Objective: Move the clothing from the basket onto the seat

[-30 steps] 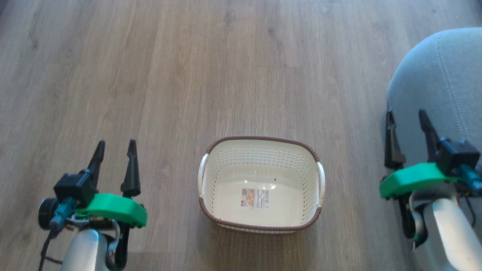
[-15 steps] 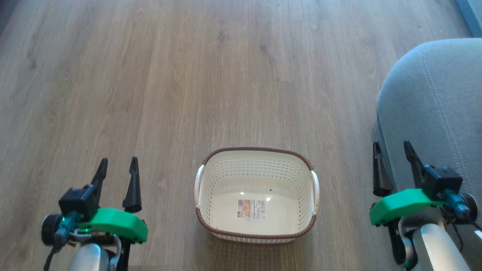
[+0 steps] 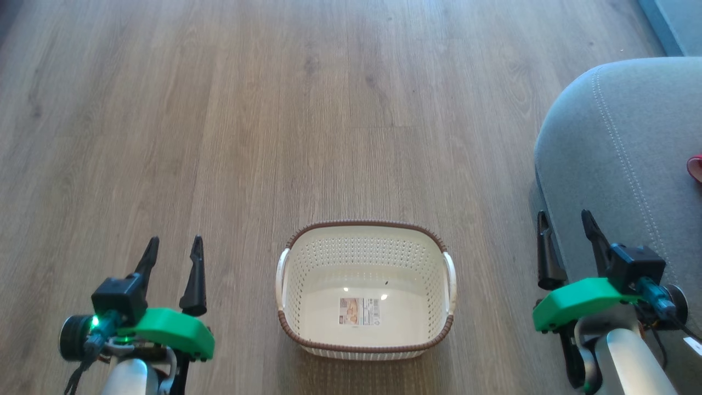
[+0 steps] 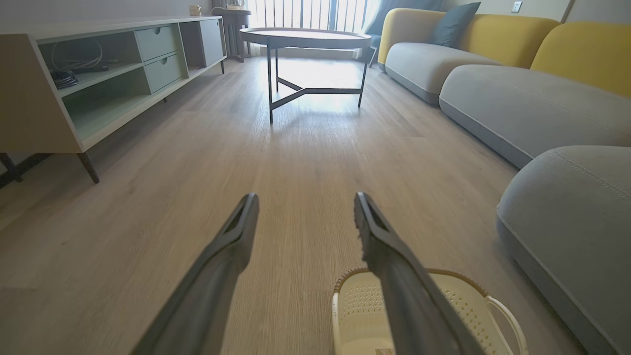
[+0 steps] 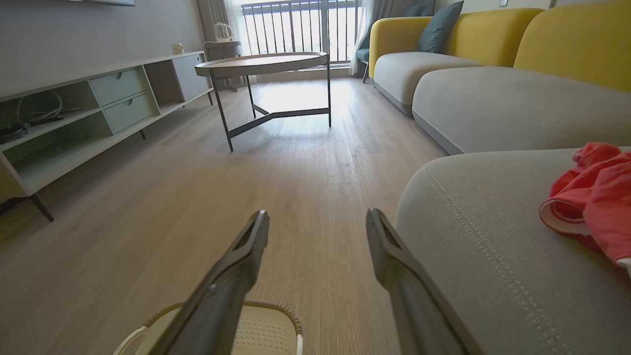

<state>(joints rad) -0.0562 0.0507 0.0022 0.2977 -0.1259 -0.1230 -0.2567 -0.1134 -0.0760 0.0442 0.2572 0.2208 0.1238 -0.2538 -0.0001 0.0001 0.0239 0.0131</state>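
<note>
The cream perforated basket (image 3: pixel 364 334) with its brown rim stands on the wood floor between my arms, holding nothing but its base sticker. The red and white clothing (image 5: pixel 594 197) lies on the grey seat (image 3: pixel 620 159) at the right; a red edge of the clothing (image 3: pixel 695 167) peeks in at the head view's right border. My left gripper (image 3: pixel 173 247) hovers open to the left of the basket. My right gripper (image 3: pixel 565 219) is open over the seat's rounded corner. The basket's rim (image 4: pixel 443 276) shows under the left fingers, and the basket (image 5: pixel 261 330) sits below the right ones.
A round-topped coffee table (image 5: pixel 266 66) on thin dark legs stands further down the room. A low pale-green media cabinet (image 4: pixel 98 74) lines the left wall. A yellow and grey sofa (image 4: pixel 517 93) runs along the right, beyond the seat.
The head camera has tilted, so basket and grippers sit lower in the picture and more of the seat shows, with a red edge of clothing at the right. Both grippers stay open.
</note>
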